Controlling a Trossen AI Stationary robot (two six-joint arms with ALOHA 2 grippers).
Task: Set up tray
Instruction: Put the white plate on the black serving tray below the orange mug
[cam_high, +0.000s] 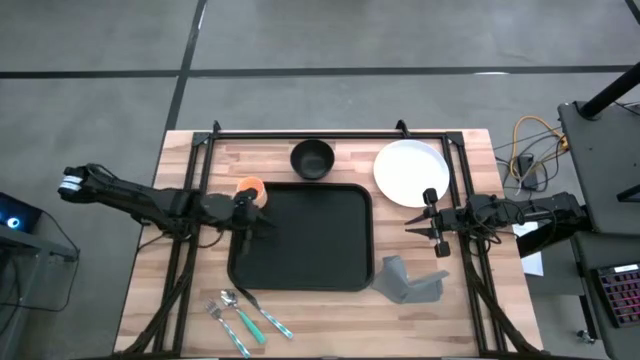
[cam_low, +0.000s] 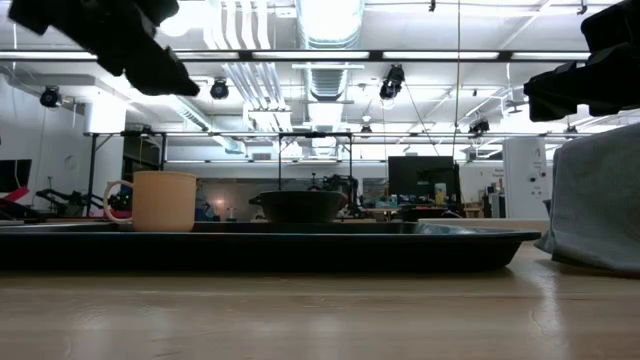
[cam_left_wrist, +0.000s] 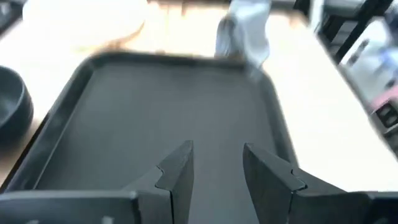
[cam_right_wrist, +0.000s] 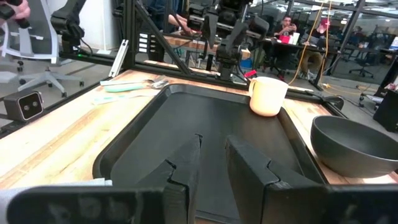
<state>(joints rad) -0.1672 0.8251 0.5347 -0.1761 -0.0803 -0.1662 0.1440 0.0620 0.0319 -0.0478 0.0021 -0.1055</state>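
Black and nearly bare, the tray lies flat in the middle of the high view on the wooden surface, and only the mug has been set on it yet, so I judge the task to be under way. Going left to right in that view: the left gripper hangs over the tray's left rim, its jaws parted and empty, with the mug just above it, on the tray at its upper left corner. Lower left, the cutlery lies on the surface below the tray. The bowl stands just above the tray's top edge, the plate to the upper right, the napkin off the lower right corner. The right gripper waits beside the tray's right edge, its jaws narrowly parted and holding nothing. The other four pieces seem left to place.
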